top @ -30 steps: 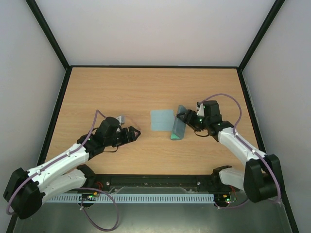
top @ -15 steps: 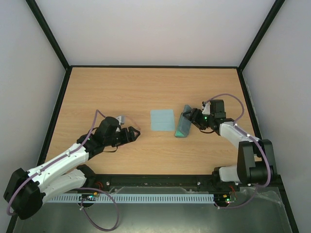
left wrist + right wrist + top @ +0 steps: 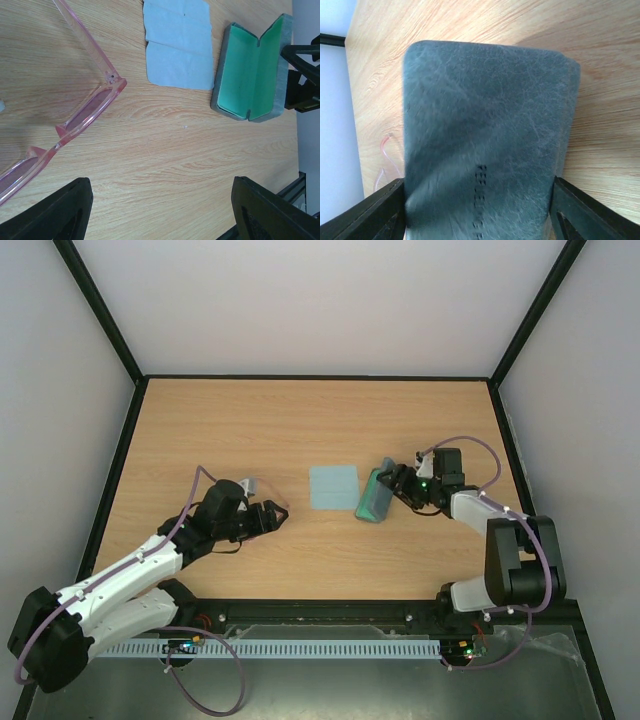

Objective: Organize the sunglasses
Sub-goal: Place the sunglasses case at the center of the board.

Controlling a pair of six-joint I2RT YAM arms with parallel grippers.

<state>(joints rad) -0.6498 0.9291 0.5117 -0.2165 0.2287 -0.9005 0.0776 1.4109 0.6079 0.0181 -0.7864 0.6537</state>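
Note:
The sunglasses (image 3: 85, 112), a thin pink translucent pair, lie on the wood at the left of the left wrist view; their arms also show faintly in the right wrist view (image 3: 385, 150). My left gripper (image 3: 275, 515) hovers open just right of them, with bare wood between its fingers (image 3: 162, 192). The grey-blue case (image 3: 375, 498) lies open, its green lining (image 3: 250, 75) facing left. My right gripper (image 3: 393, 485) is behind the raised half. That half's grey back (image 3: 485, 125) fills the gap between the fingers (image 3: 477, 200), which sit against its two edges.
A flat light-blue cloth (image 3: 333, 487) lies just left of the case, between the two grippers. The black table frame (image 3: 300, 377) and pale walls ring the wooden top.
The right gripper and the case have shifted slightly right and back, and the right arm has folded in. The case looks sharp. The left arm has not moved.

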